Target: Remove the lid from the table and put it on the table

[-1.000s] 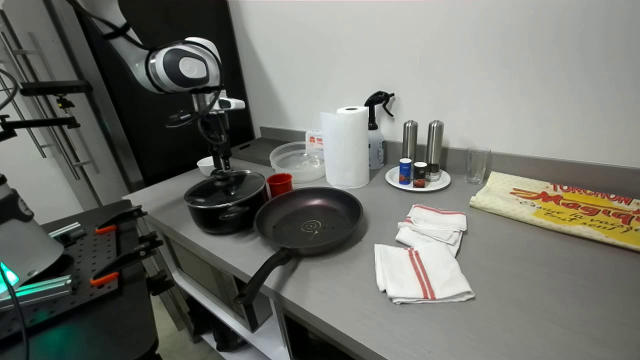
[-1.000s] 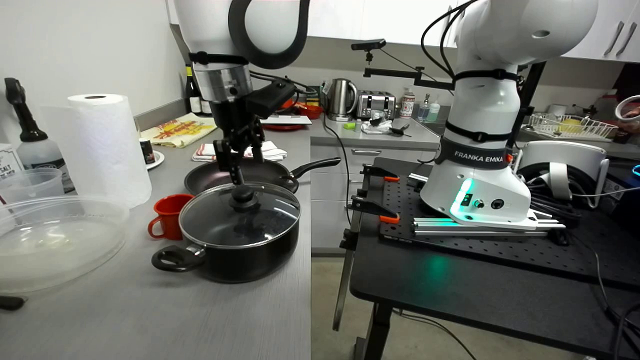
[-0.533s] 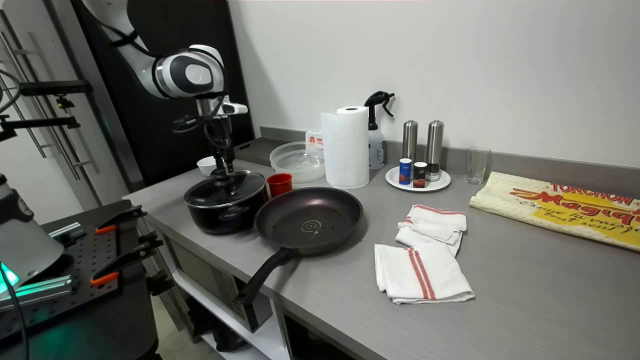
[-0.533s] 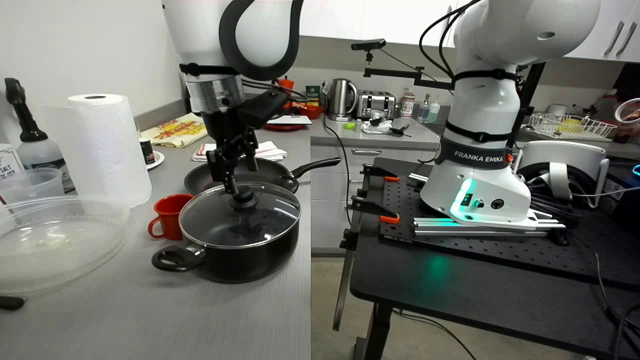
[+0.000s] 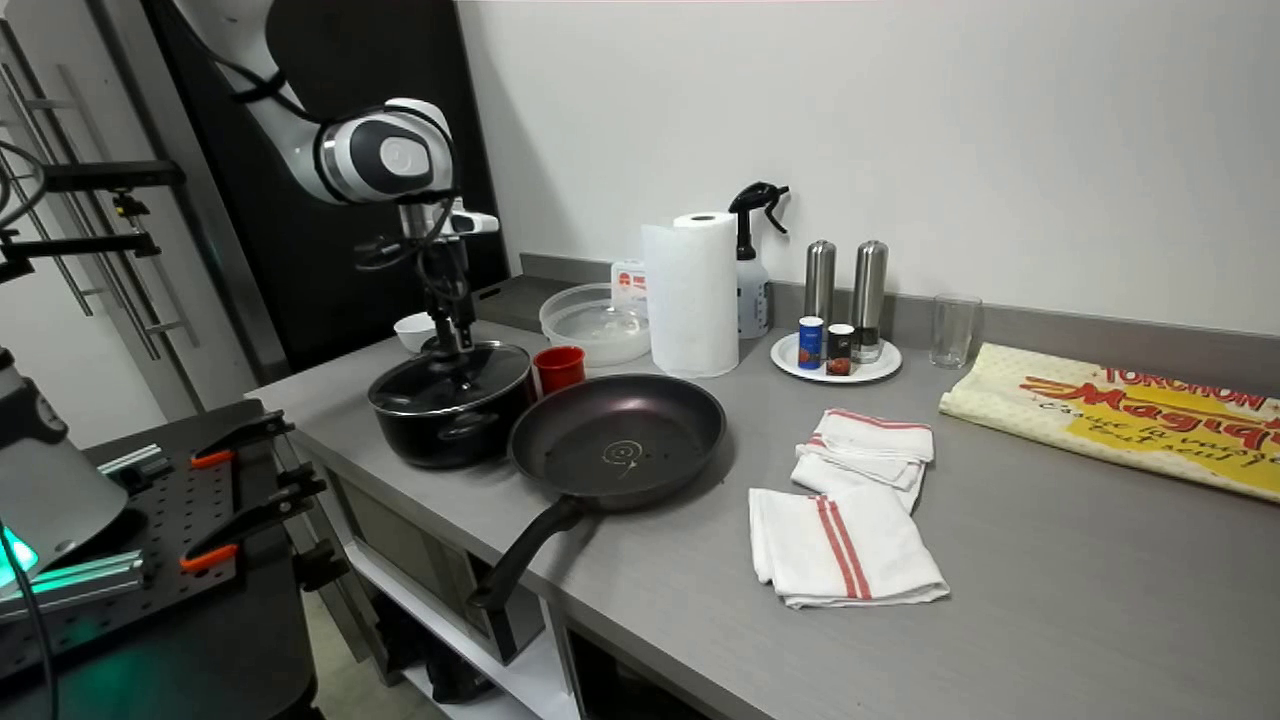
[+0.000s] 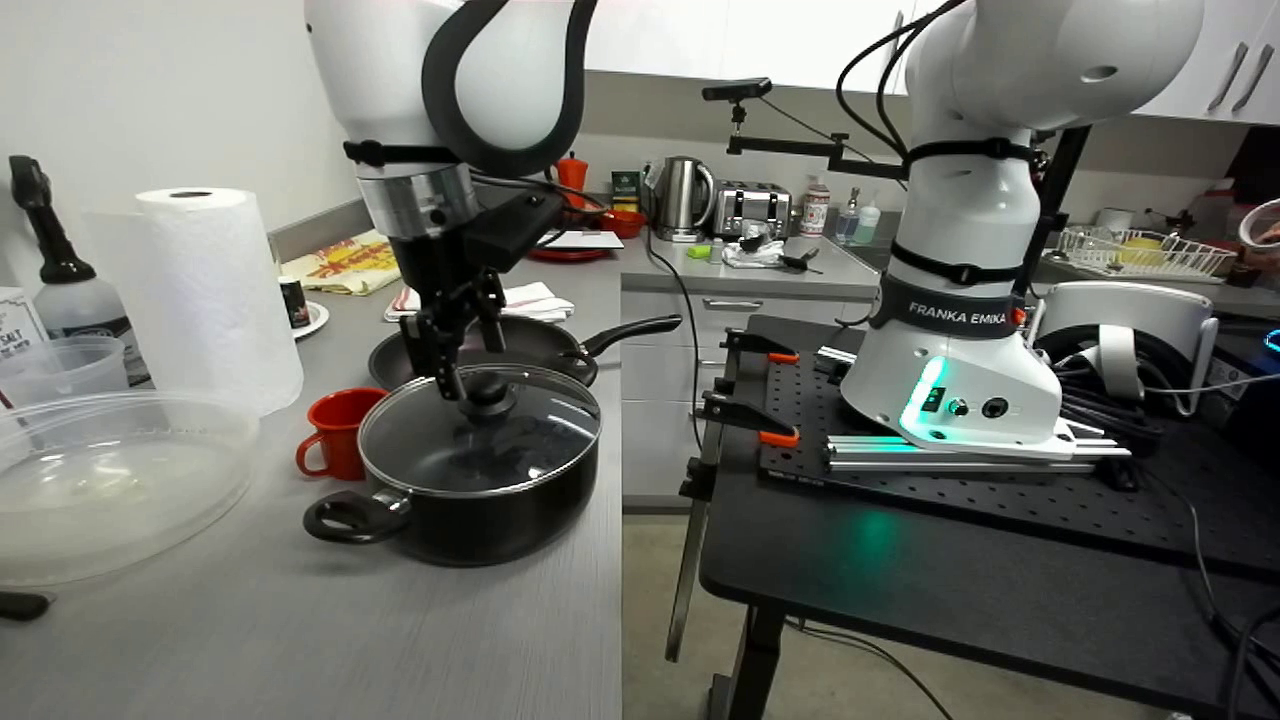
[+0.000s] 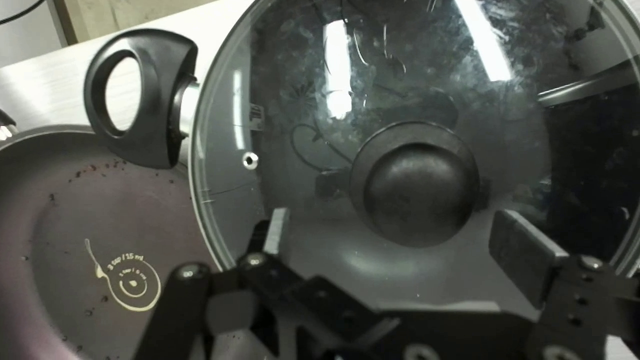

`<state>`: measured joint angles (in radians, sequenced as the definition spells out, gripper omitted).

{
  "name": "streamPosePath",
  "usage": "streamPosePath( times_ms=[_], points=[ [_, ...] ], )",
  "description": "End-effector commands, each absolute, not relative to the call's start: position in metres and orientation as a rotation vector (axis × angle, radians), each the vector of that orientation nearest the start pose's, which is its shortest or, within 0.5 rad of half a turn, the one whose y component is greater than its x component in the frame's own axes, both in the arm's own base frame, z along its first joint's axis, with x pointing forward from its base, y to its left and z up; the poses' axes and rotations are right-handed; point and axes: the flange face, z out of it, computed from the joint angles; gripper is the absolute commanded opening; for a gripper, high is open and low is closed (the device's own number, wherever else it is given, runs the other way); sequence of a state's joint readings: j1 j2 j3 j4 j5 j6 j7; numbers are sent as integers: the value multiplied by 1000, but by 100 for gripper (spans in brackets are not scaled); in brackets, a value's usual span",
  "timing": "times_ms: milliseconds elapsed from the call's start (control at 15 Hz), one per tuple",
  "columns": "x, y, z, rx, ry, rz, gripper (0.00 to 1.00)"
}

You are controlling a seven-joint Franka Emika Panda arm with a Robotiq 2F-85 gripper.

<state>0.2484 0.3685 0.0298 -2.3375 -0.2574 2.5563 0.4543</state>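
The lid is a round glass lid with a metal rim, lying flat on the black pot (image 6: pixel 500 525); the lid shows in both exterior views (image 5: pixel 490 362) (image 6: pixel 545 430) and fills much of the wrist view (image 7: pixel 400 85). Its black knob (image 7: pixel 420 195) stands at its centre. The pot stands on the grey table (image 6: pixel 400 640) near its front edge. My gripper (image 7: pixel 397 237) is open and empty just above the lid. In the wrist view the knob appears between and slightly beyond the spread fingertips. In both exterior views the gripper (image 5: pixel 460 345) (image 6: pixel 474 362) is close beside the knob; contact cannot be told.
A black frying pan (image 5: pixel 620 440) sits against the pot, its handle over the table edge. A red mug (image 6: pixel 340 430) stands close to the pot on the wall side. A clear plastic bowl (image 6: pixel 120 480), paper towel roll (image 5: pixel 692 295) and folded towels (image 5: pixel 840 545) are also there.
My gripper has moved sideways toward the wall and the mug, and slightly lower, beside the knob. The lid, pot and other things have not moved.
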Motion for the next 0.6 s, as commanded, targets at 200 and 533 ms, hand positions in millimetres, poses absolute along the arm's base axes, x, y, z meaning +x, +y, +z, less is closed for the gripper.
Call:
streamPosePath(
  times_ms=[200, 533],
  points=[
    [476, 155, 159, -3295, -139, 140, 100],
    [466, 158, 162, -3284, -161, 136, 100]
  ],
)
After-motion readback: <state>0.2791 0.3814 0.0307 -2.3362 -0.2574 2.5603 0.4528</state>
